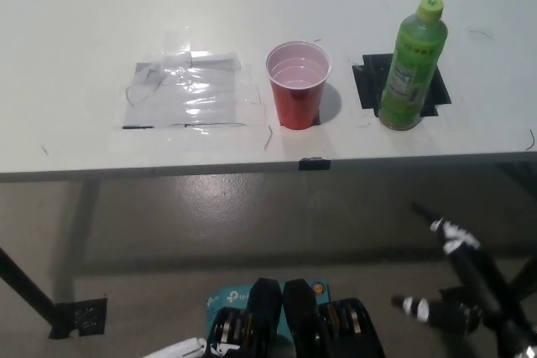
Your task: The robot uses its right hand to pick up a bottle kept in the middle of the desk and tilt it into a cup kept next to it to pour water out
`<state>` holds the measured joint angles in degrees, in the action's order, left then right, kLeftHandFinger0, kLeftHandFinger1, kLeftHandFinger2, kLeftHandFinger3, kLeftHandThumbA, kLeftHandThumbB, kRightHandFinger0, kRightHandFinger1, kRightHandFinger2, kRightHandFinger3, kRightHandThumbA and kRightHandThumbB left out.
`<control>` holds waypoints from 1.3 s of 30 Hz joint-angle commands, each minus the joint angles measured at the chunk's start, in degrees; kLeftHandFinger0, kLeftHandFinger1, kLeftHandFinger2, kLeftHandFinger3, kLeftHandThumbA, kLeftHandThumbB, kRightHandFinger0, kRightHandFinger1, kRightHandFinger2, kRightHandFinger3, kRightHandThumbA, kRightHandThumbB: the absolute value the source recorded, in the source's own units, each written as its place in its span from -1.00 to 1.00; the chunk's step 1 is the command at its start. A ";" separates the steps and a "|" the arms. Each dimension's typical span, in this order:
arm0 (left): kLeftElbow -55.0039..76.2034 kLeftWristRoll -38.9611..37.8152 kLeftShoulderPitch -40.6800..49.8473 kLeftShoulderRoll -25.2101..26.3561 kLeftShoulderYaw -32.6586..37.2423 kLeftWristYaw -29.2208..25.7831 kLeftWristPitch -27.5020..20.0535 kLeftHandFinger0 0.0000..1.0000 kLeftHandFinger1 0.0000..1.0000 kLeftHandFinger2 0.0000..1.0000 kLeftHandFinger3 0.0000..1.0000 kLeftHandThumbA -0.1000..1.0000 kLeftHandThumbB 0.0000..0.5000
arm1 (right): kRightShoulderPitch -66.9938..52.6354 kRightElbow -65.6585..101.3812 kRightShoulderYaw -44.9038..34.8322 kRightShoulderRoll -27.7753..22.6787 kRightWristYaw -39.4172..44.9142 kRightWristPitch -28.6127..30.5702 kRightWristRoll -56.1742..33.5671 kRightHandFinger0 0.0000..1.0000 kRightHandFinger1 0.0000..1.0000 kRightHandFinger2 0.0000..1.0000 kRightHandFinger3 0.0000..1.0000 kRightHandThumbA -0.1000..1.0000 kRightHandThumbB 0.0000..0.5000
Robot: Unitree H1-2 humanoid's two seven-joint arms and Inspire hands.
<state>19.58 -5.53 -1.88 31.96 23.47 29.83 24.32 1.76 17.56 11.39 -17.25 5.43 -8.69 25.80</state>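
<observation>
on the white desk [75, 6] you have the green bottle [412, 64] standing upright at the right, its yellow-green cap on, its base resting on a black tape square [366, 81]. just to its left, apart from it, the red cup [297, 84] stands upright with its mouth open toward you; the inside looks pale and whether it holds any liquid can't be told. farther left, a clear plastic sheet [186, 92] lies flat, taped to the desk. a small dark tape mark [314, 163] sits on the near edge below the cup. your black right hand [445, 278] hangs low at the near right, below the desk edge and well apart from the bottle, its fingers spread and gripping nothing. only a sliver of your white left hand [180, 348] shows at the bottom edge, so you cannot tell how its fingers stand.
</observation>
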 commanded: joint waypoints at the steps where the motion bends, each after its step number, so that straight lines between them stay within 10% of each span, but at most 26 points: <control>1: 1.78 -0.50 -0.60 1.09 -0.87 1.95 0.91 1.00 1.00 1.00 1.00 -0.07 1.00 | 6.38 2.24 -4.28 0.98 0.95 -5.08 -2.51 1.00 1.00 1.00 1.00 0.91 0.88; 13: 2.16 0.39 -0.86 0.94 -0.20 2.80 1.82 1.00 1.00 1.00 1.00 -0.06 1.00 | 25.64 -8.70 -15.87 4.01 0.65 -16.19 -8.18 1.00 1.00 1.00 1.00 0.89 1.00; 39: 1.57 0.63 -1.58 0.70 0.29 4.63 2.41 1.00 1.00 1.00 1.00 -0.02 1.00 | 40.86 -30.94 -15.63 10.18 2.67 -18.24 1.51 1.00 1.00 1.00 1.00 0.88 1.00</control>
<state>19.87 -5.17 -2.90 31.79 23.90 33.23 25.70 38.45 -14.87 -4.18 -7.19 6.06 -26.50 24.16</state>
